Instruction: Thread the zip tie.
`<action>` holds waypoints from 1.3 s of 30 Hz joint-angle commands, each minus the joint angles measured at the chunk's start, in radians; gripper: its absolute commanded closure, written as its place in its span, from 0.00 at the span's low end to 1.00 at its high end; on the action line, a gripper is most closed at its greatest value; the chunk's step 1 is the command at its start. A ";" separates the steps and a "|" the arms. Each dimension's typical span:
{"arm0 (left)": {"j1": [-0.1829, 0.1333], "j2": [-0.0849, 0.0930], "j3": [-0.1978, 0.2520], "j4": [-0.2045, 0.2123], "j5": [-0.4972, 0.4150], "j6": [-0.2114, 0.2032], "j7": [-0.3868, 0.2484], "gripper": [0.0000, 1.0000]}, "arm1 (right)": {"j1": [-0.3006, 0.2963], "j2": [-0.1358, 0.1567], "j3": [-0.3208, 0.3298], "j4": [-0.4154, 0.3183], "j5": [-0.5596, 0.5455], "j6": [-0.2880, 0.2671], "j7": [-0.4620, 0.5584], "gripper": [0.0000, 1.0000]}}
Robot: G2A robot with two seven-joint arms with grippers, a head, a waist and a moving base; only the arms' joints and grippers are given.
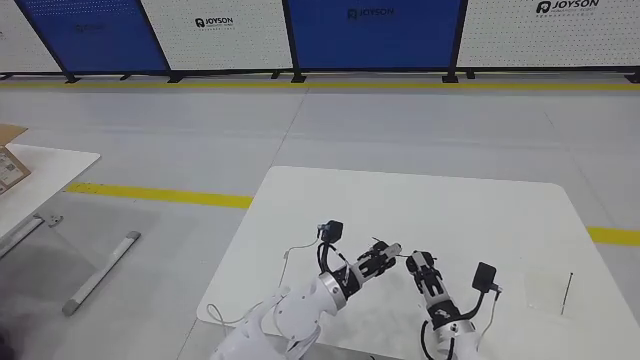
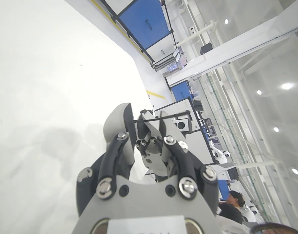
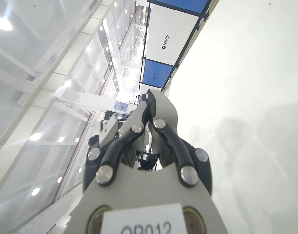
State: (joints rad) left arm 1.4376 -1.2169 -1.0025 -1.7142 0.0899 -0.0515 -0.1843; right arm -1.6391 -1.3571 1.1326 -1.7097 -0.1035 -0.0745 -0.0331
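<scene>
White table (image 1: 330, 200) underneath, tips nearly meeting: right gripper (image 3: 147, 99) clamped on the zip tie (image 2: 168, 117), strap stretched across the half-open left gripper (image 2: 145, 118)

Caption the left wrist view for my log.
Black zip tie spans the gap of the open left pincer, white table behind.

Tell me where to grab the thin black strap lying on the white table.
Probably grip the thin black strap mid-length, from straight above, jaws closing across its width: it lies flat and straight on the white table.
</scene>
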 commanded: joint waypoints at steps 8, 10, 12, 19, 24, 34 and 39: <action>0.017 0.004 -0.019 -0.011 0.014 -0.003 0.021 0.82 | -0.005 -0.001 0.005 -0.002 -0.004 0.006 -0.006 1.00; 0.020 0.005 -0.022 -0.014 0.017 -0.004 0.023 0.84 | -0.005 -0.001 0.005 -0.002 -0.006 0.008 -0.007 1.00; 0.023 0.005 -0.023 -0.017 0.020 -0.004 0.025 0.89 | -0.004 -0.002 0.005 -0.002 -0.008 0.011 -0.007 1.00; 0.025 0.006 -0.025 -0.021 0.027 0.001 0.027 0.96 | -0.002 -0.003 0.001 -0.001 -0.017 0.016 -0.008 1.00; 0.021 0.005 -0.018 -0.020 0.035 0.008 0.024 0.97 | -0.003 -0.004 0.002 -0.002 -0.020 0.015 -0.007 1.00; 0.014 0.003 -0.009 -0.019 0.042 0.017 0.023 0.90 | -0.007 -0.005 0.005 -0.006 -0.021 0.008 -0.004 1.00; 0.013 0.003 -0.009 -0.018 0.043 0.020 0.023 0.98 | -0.009 -0.005 0.007 -0.006 -0.019 0.004 -0.003 1.00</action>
State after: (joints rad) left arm 1.4511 -1.2142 -1.0109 -1.7331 0.1331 -0.0313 -0.1622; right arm -1.6480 -1.3620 1.1395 -1.7163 -0.1231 -0.0699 -0.0367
